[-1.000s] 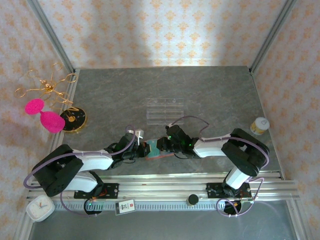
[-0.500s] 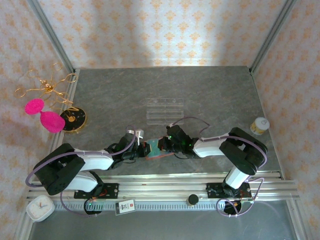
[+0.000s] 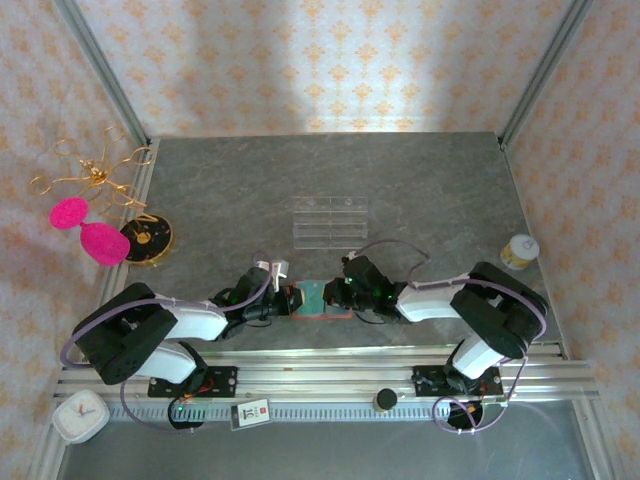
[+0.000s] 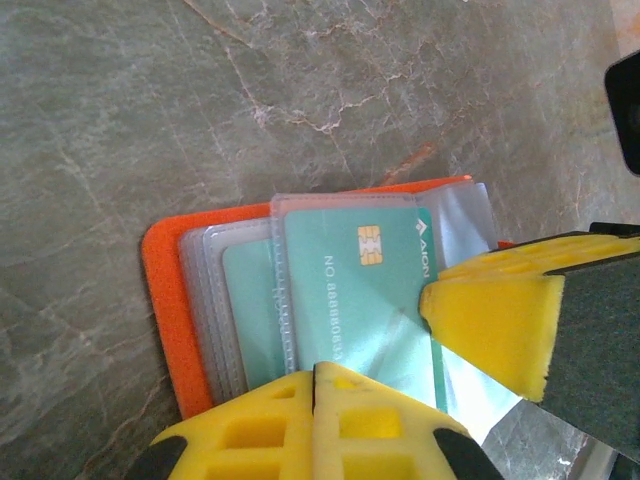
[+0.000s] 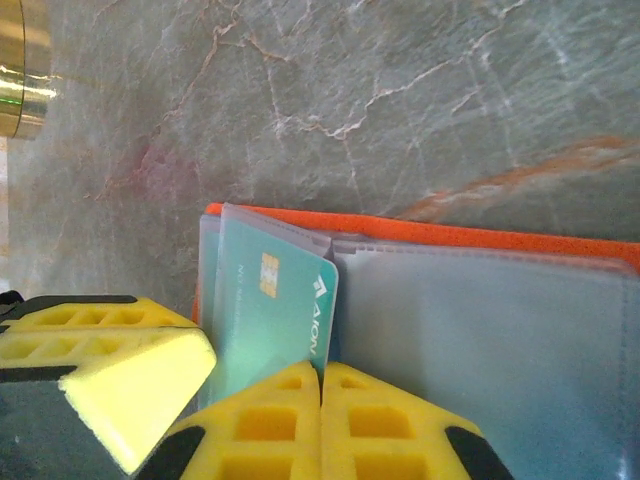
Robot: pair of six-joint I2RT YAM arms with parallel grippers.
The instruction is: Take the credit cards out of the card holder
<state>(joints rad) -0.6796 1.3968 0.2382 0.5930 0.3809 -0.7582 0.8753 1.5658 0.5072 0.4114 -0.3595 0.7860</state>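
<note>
I am keeping both of my hands clenched over the card holder (image 4: 165, 300), which is lying open on the grey marbled table (image 4: 200, 100) near its front edge, between my two arms. My left gripper (image 4: 315, 378) is pressing its yellow fingers tight together, with no gap, right at the near edge of the clear plastic sleeves (image 4: 240, 250). I cannot tell whether a sleeve is pinched between them. My right gripper (image 5: 322, 378) is doing the same from the other side, its fingers closed at the fold where the sleeve with the teal-green card (image 5: 270, 300) is meeting a bare sleeve (image 5: 480, 340). The card is sitting inside its sleeve, chip and number facing up, and the orange cover is showing around the stack. Through the sleeve behind it another teal-green face (image 4: 250, 300) is showing. In my left wrist view, one right finger (image 4: 490, 320) is overlapping the card's edge.
</note>
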